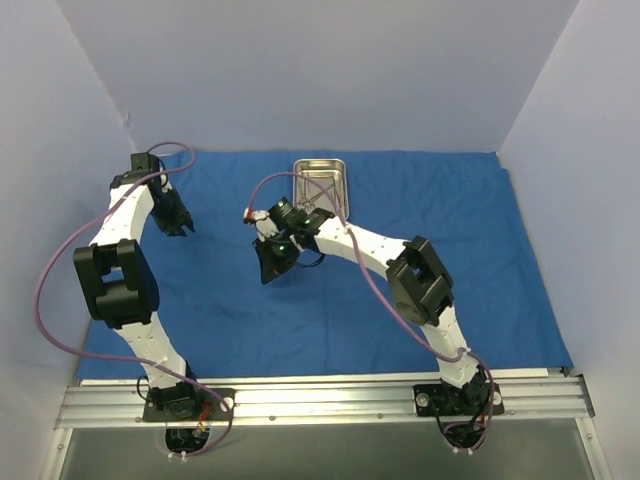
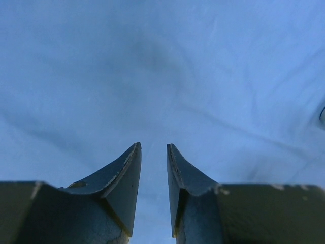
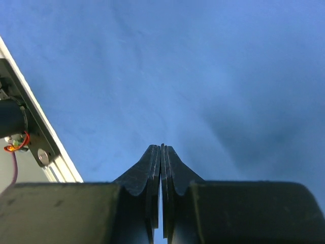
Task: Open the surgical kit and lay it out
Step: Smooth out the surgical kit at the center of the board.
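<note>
White walls (image 1: 300, 70) stand around the big blue cloth (image 1: 400, 300) spread out flat, with the small steel tray (image 1: 312, 190) at its far edge in the middle, the left gripper (image 1: 180, 228) over the cloth's left side, a little open and holding nothing, and the right gripper (image 1: 267, 275) near the tray, pressed shut and empty.

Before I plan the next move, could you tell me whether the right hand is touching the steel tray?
Apart: in the top view the right hand hangs over cloth, clear of the tray.
</note>
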`<state>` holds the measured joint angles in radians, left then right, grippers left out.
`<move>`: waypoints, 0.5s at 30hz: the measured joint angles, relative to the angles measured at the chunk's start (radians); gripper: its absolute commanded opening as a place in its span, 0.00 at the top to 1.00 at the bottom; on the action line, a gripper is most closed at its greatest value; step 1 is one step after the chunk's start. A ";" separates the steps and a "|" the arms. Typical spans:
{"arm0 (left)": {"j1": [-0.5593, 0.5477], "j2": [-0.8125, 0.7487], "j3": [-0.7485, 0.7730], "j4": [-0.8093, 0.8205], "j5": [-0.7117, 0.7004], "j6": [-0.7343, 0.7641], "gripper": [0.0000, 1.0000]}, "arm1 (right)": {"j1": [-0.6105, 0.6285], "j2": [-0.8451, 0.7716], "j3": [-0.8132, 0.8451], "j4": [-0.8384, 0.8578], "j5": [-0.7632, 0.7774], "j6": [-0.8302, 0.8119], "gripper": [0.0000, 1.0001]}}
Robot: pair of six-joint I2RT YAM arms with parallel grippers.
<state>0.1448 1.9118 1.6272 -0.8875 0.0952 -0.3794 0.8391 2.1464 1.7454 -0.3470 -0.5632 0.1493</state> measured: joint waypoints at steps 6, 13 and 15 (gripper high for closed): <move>0.058 -0.072 -0.034 -0.011 0.028 -0.002 0.64 | 0.116 0.095 0.081 0.023 -0.013 0.014 1.00; 0.086 -0.082 -0.040 -0.005 0.067 -0.005 0.65 | 0.278 0.189 0.076 0.021 -0.021 0.020 1.00; 0.085 -0.083 -0.061 0.013 0.083 -0.006 0.65 | 0.295 0.189 0.061 0.023 -0.042 0.024 1.00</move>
<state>0.2302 1.8286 1.5661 -0.8745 0.1783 -0.3859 1.1343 2.3356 1.8065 -0.3237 -0.6052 0.1738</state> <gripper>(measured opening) 0.356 0.026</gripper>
